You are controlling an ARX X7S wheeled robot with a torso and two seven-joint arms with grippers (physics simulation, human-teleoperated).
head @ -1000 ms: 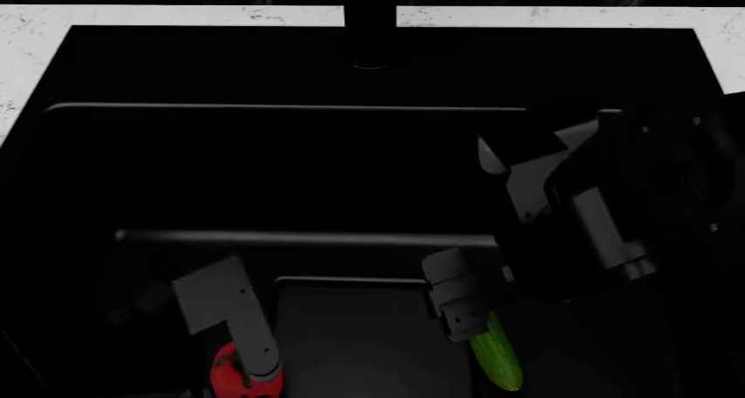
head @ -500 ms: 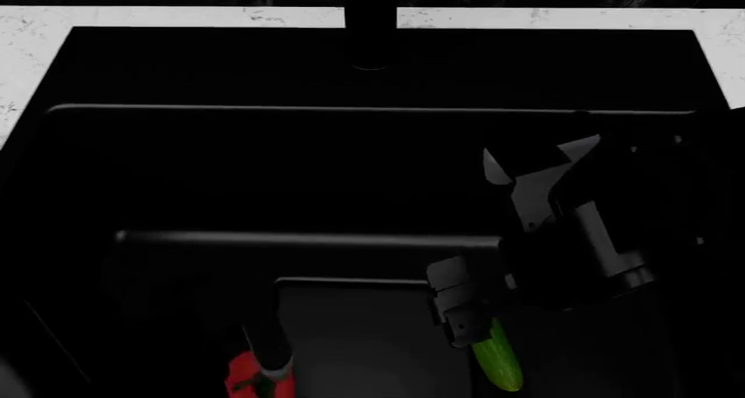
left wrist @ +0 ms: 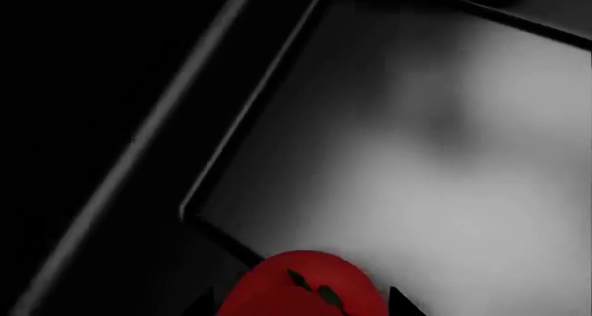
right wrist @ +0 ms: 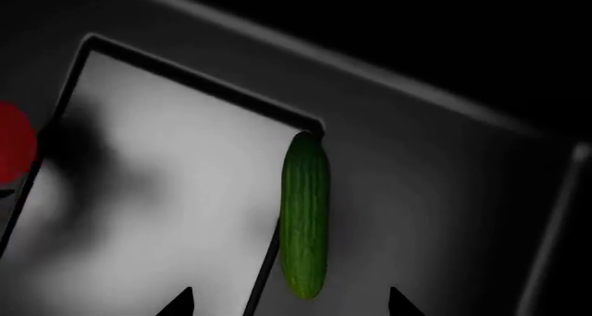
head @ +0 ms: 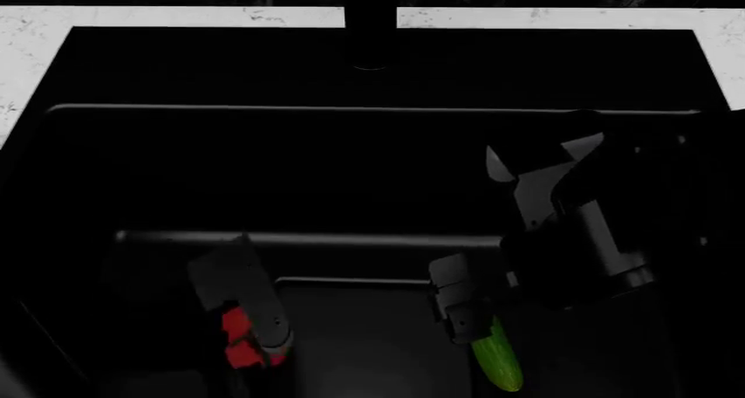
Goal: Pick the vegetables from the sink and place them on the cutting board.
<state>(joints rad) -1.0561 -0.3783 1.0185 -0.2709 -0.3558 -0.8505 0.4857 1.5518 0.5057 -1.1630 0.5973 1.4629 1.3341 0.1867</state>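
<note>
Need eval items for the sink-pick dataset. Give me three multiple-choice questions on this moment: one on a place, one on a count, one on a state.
1. Where does the slim green cucumber lie?
A. On the white stone counter
B. On the floor of the black rectangular sink
C. On a wooden board

2. How many vegetables show in the head view?
A. Four
B. Three
C. Two

3. How does the right gripper stand?
A. Open, one fingertip on each side of the cucumber
B. Shut on the cucumber, lifted clear
C. Shut on nothing, far from the cucumber

Answers:
1. B: the right wrist view shows it flat on the dark basin floor.
2. C: only the cucumber and a round red tomato appear.
3. A: the right wrist view shows the fingertips wide apart, with the cucumber's end between them.
</note>
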